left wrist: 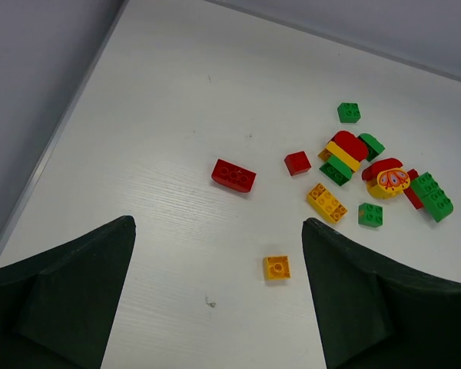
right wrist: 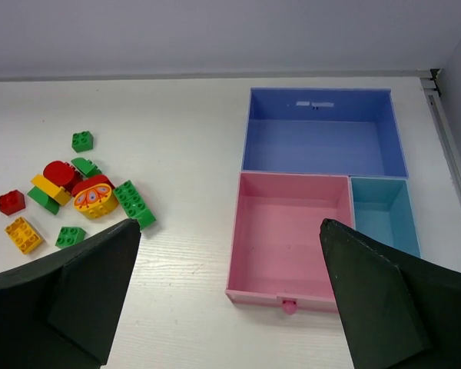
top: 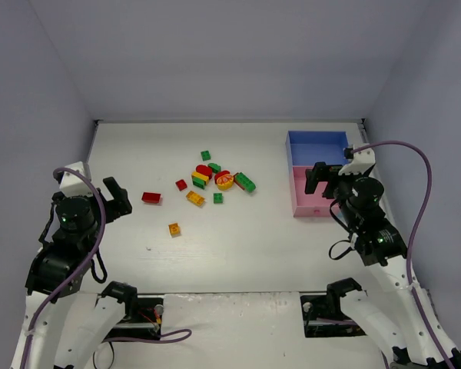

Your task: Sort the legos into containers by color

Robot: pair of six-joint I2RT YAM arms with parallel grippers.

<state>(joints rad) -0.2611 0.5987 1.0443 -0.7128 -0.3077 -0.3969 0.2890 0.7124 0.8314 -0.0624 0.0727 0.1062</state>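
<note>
Since no brick has yet been moved, the sorting is judged not begun. All the legos (top: 207, 181) are seen scattered well left of the containers (right wrist: 284, 296). The blue compartment (right wrist: 323, 146), pink compartment (right wrist: 288, 223) and light-blue compartment (right wrist: 380, 219) are empty. The left gripper (left wrist: 217, 224) and right gripper (right wrist: 230, 224) are held with jaws apart, and nothing is gripped.

Surface (top: 261, 246), white with faint wood grain, bearing one small dark speck (left wrist: 210, 302) towards its near left; enclosed by plain pale grey-lilac walls (top: 230, 54) at back and both sides, a thin metal strip (top: 230, 121) along the back edge.
</note>
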